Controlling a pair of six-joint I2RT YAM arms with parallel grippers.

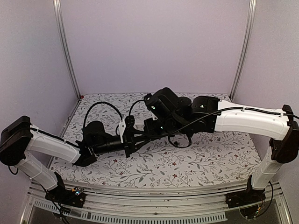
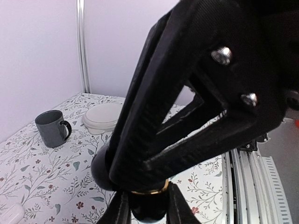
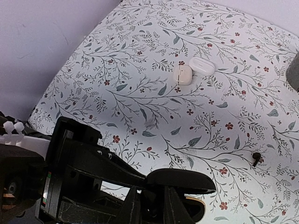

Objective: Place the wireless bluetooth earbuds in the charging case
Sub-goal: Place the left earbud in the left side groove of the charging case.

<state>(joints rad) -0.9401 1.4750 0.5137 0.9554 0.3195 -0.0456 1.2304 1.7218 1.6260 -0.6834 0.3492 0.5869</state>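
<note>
Clamped tight, the left gripper's [image 2: 148, 198] jaws hold a round black plastic charging case [image 2: 149, 210] with a thin gold ring, lifted off the table. The right gripper [image 3: 152, 205] hangs directly over it, so close that in the left wrist view its black frame fills most of the picture. Its jaws look narrow, but they are still slightly open; whether they are closing or pinching an earbud cannot be told, because the gap between them is dark.

Seen from the right wrist, a glossy black oval flap [image 3: 182, 179], probably the case's open lid, juts out just beyond the fingers. One tiny black plastic earbud [image 3: 255, 158] lies alone on the white floral tablecloth [image 3: 140, 93], well apart from both grippers. Two small white rounded cases [image 3: 183, 73] sit side by side, touching, far up the cloth. A grey ceramic mug [image 2: 52, 127] and a flat white round dish [image 2: 103, 116] stand near the far wall.

From where I stand, the danger is crowding. With the two grippers this close, a slight sideways nudge could knock the lid shut or twist the case in its grip. The earbud on the cloth remains to be fetched, and being so small it could skid away from a poorly centred pinch.
</note>
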